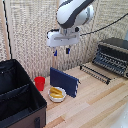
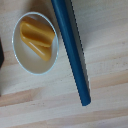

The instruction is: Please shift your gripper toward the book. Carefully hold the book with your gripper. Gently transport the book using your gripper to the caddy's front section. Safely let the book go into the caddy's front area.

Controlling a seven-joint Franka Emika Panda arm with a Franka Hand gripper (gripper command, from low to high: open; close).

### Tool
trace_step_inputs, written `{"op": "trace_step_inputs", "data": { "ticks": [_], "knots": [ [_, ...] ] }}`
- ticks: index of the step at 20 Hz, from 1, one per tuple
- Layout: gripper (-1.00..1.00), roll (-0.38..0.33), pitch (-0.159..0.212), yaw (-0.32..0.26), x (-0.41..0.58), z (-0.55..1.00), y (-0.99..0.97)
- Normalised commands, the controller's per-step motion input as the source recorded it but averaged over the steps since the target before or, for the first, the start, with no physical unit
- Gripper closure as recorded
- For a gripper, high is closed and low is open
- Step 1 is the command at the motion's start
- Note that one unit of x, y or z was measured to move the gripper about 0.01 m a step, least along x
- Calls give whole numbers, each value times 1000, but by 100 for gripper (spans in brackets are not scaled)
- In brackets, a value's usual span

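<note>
The dark navy book (image 1: 64, 81) stands upright on its edge on the wooden table, just to the exterior view's right of the caddy. In the wrist view I see the book (image 2: 72, 50) edge-on from above as a long dark blue strip. My gripper (image 1: 61, 51) hangs well above the book, open and empty, its two blue-tipped fingers spread apart. The fingers do not show in the wrist view. The black fabric caddy (image 1: 15, 97) with inner dividers fills the exterior view's lower left.
A white bowl (image 1: 56, 94) with yellow food sits against the book's near side and also shows in the wrist view (image 2: 35, 42). A red cup (image 1: 39, 83) stands by the caddy. A toaster oven (image 1: 114, 54) with its door (image 1: 96, 72) folded down is at the right.
</note>
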Motion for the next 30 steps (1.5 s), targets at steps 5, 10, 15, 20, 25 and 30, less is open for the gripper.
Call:
{"op": "trace_step_inputs", "data": {
  "ticks": [5,10,15,20,25,30],
  "knots": [
    [-100,0,72,33,-3,-507,9],
    [-100,0,83,24,-6,-509,0],
    [-100,4,27,32,73,-327,-28],
    [-100,0,0,59,126,-259,-9],
    [-100,0,0,67,126,-310,-30],
    [100,0,-4,63,164,-175,-50]
  ]
}}
